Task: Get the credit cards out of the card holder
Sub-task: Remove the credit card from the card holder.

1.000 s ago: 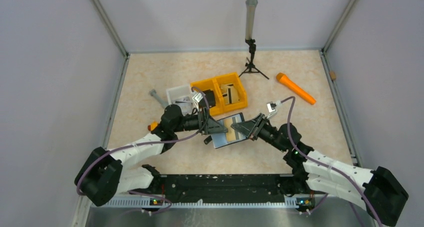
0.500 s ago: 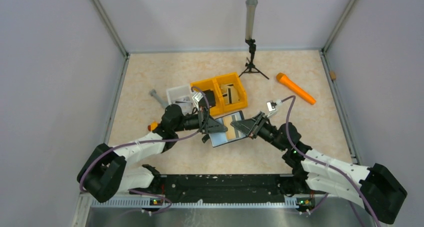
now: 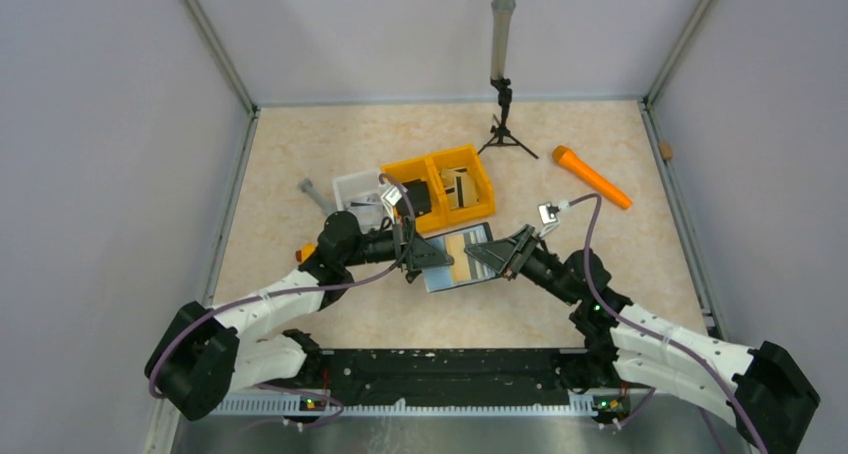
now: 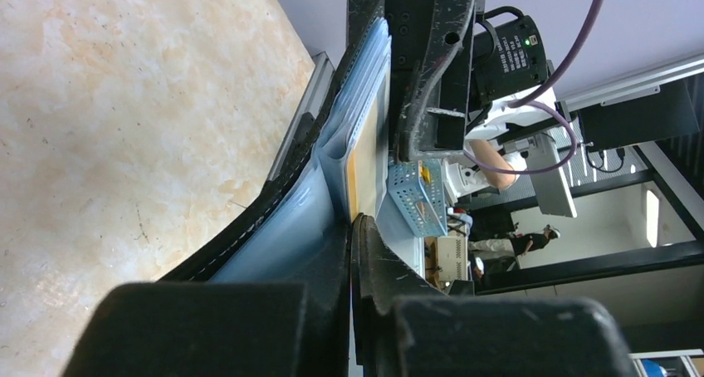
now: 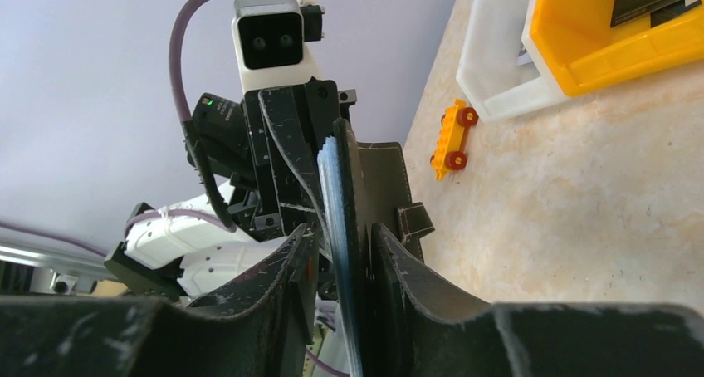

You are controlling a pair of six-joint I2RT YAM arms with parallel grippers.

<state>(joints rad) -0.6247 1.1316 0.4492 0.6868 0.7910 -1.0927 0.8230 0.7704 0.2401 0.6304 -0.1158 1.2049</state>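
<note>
The card holder (image 3: pixel 458 259) hangs open above the table between both arms, its pale blue lining and a tan strip facing up. My left gripper (image 3: pixel 428 257) is shut on the edge of its tan card; in the left wrist view the fingertips (image 4: pixel 353 244) pinch that edge, with the black cover outside them (image 4: pixel 349 128). My right gripper (image 3: pixel 487 257) straddles the right edge of the card holder (image 5: pixel 344 186). Its jaws (image 5: pixel 344 261) stand open, with a gap between one finger and the lining. Dark credit cards (image 3: pixel 460 186) stand in the yellow bin.
A yellow two-part bin (image 3: pixel 440 164) and a white tray (image 3: pixel 360 189) sit just behind the holder. A grey tool (image 3: pixel 315 196) and a small yellow toy car (image 5: pixel 452 136) lie to the left. An orange cylinder (image 3: pixel 592 176) and a small tripod (image 3: pixel 503 124) are further back.
My left gripper has closed onto the tan card's edge. The right jaws have spread apart around the right edge. The holder has stayed nearly in place.
</note>
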